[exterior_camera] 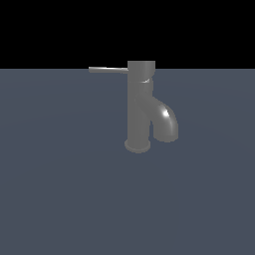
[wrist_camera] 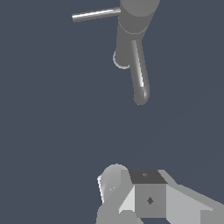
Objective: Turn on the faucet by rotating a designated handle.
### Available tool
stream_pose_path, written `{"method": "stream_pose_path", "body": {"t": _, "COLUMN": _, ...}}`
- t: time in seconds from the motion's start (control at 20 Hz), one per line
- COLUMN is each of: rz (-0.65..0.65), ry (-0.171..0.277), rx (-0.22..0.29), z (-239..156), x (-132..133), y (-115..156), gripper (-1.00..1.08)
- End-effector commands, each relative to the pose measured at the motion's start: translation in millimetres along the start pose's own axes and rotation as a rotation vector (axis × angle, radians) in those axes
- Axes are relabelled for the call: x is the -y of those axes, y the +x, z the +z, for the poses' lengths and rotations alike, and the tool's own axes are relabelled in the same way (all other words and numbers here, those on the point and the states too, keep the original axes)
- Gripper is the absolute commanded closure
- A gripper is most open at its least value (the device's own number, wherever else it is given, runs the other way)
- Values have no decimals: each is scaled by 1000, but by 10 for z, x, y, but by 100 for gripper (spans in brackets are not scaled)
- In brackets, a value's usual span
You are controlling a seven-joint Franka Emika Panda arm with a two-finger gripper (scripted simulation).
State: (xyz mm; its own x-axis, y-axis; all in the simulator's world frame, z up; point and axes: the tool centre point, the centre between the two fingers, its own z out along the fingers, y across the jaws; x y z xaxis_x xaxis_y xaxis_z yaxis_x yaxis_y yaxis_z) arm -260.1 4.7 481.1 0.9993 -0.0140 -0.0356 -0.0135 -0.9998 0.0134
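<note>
Nearest, the gripper is hovering low in the wrist view; whether its fingers are parted cannot be told. Farther off, the faucet is standing on the table, its handle pointing toward 9 o'clock in the exterior view, untouched; judging by this, approach and rotation are remaining.
</note>
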Motion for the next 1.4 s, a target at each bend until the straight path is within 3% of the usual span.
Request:
{"method": "stream_pose_path", "body": {"t": 0.0, "rz": 0, "ry": 0, "rx": 0, "z": 0, "x": 0, "y": 0, "gripper": 108}}
{"method": "stream_pose_path", "body": {"t": 0.8, "rz": -20, "ry": 36, "rx": 12, "z": 16, "x": -15, "y": -2, "gripper": 108}}
{"method": "stream_pose_path", "body": {"t": 1.35, "rz": 92, "ry": 65, "rx": 15, "z": 56, "x": 36, "y": 297, "gripper": 108}}
